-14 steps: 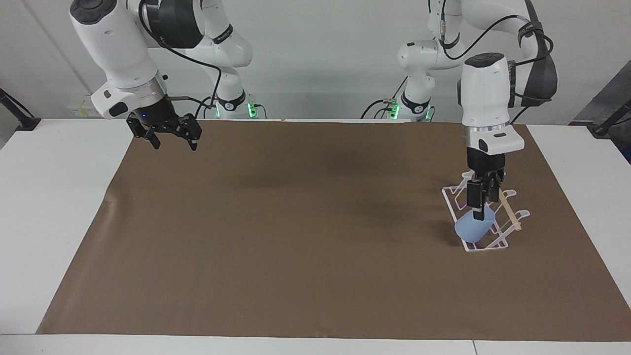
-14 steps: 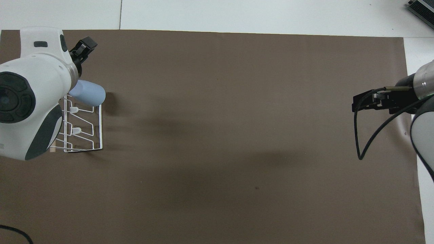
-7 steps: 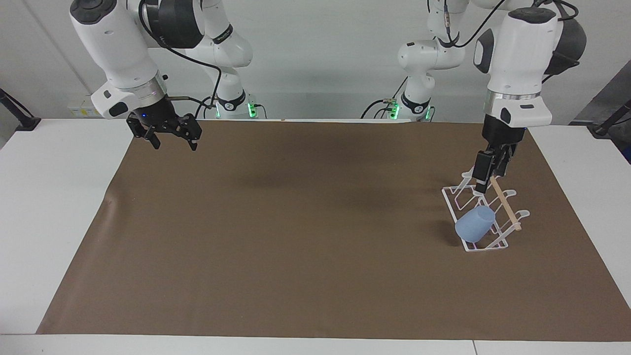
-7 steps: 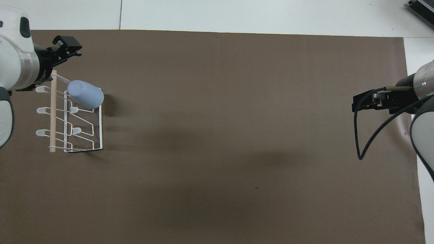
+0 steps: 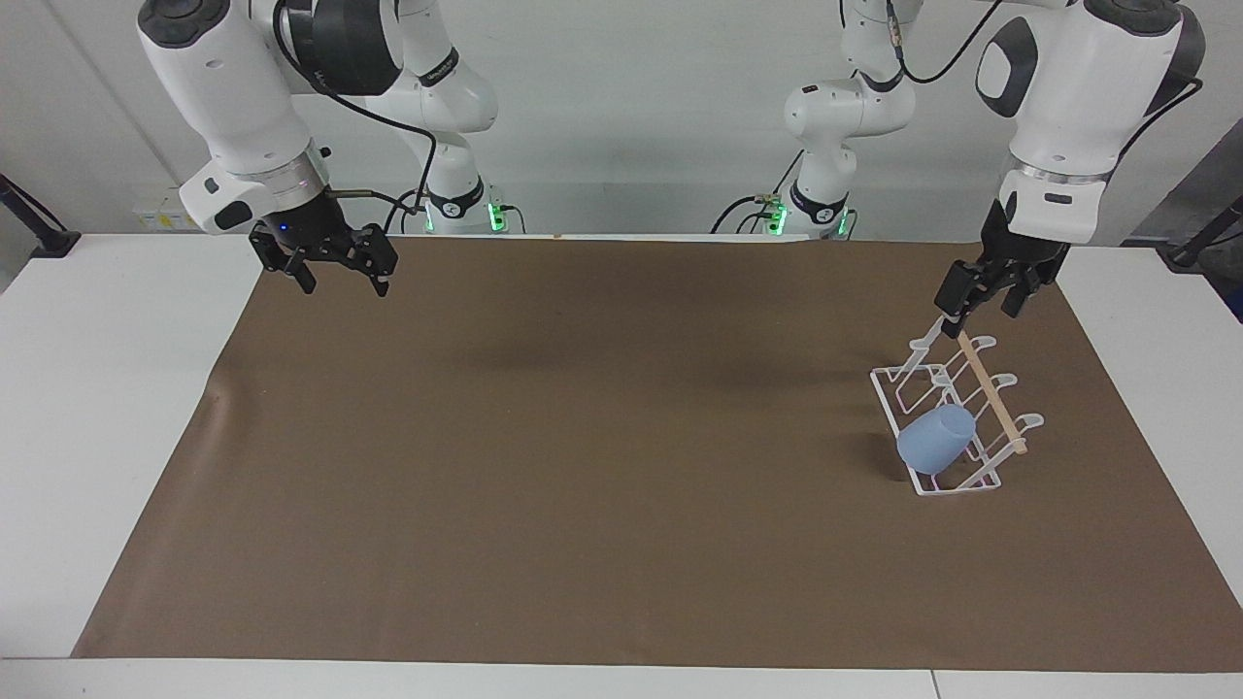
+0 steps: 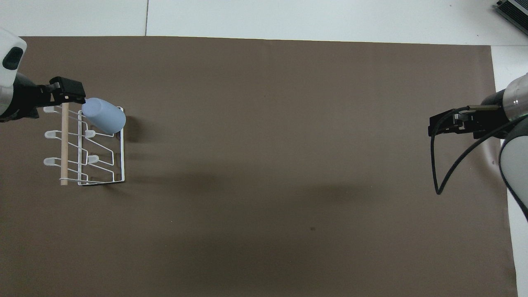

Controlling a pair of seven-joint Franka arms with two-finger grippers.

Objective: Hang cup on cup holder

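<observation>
The light-blue cup (image 5: 937,439) (image 6: 104,115) hangs tilted on a prong of the white wire cup holder (image 5: 886,396) (image 6: 122,156), at the end of the rack farther from the robots. The rack stands toward the left arm's end of the table, with a wooden dowel (image 5: 991,393) along its top. My left gripper (image 5: 981,311) (image 6: 76,93) is raised in the air over the rack, open and empty, clear of the cup. The right gripper (image 5: 345,284) (image 6: 437,126) waits open and empty over the mat's edge at the right arm's end.
A brown mat (image 5: 583,466) (image 6: 268,165) covers most of the white table (image 5: 97,388). A black cable (image 6: 437,181) loops down from the right arm's wrist. Nothing else stands on the mat.
The left gripper lifted off the cup's rim and rose up. The cup stayed hanging on the prong. The right arm has not moved.
</observation>
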